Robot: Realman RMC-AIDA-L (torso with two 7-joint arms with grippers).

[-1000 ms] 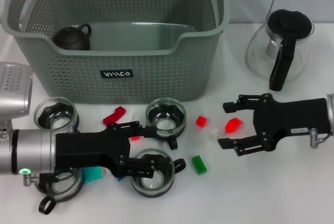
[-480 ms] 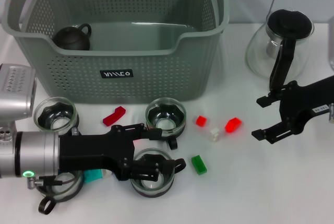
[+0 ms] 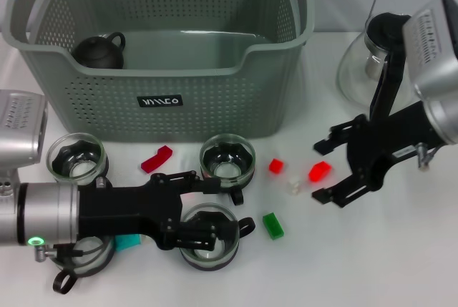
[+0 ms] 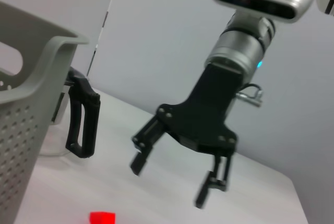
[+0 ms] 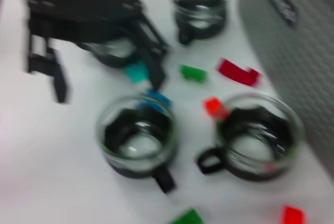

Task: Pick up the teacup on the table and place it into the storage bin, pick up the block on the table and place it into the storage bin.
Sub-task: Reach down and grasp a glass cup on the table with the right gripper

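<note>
Head view alone showed the whole table: the storage bin [image 3: 161, 71] stood at the back, with a dark teapot [image 3: 100, 51] inside it at its left end, and a glass kettle [image 3: 379, 64] with a black handle stood to the right of the bin. The left wrist view showed only one corner of the bin, the kettle handle, one red block and the right gripper [image 4: 177, 179] seen from the front, with its two fingers spread and nothing between them. The right wrist view showed the glass teacups and small blocks from close, and the left gripper [image 5: 99, 72] farther off. On the front wall of the bin there was a small black label [image 3: 160, 100] with white letters, but I could not read the word. The left gripper [image 3: 207, 203] reached from the left, low over the table; its fingers were apart and stood one above the teacup [image 3: 208, 235] nearest to the front edge, the other above the gap behind it. Three other glass cups stood on the table, one [image 3: 227, 159] just before the bin. The right gripper [image 3: 322, 171] hung open above the red block [image 3: 319, 172], with the arm coming down from the upper right. A green block [image 3: 273, 225] lay near the front teacup.
</note>
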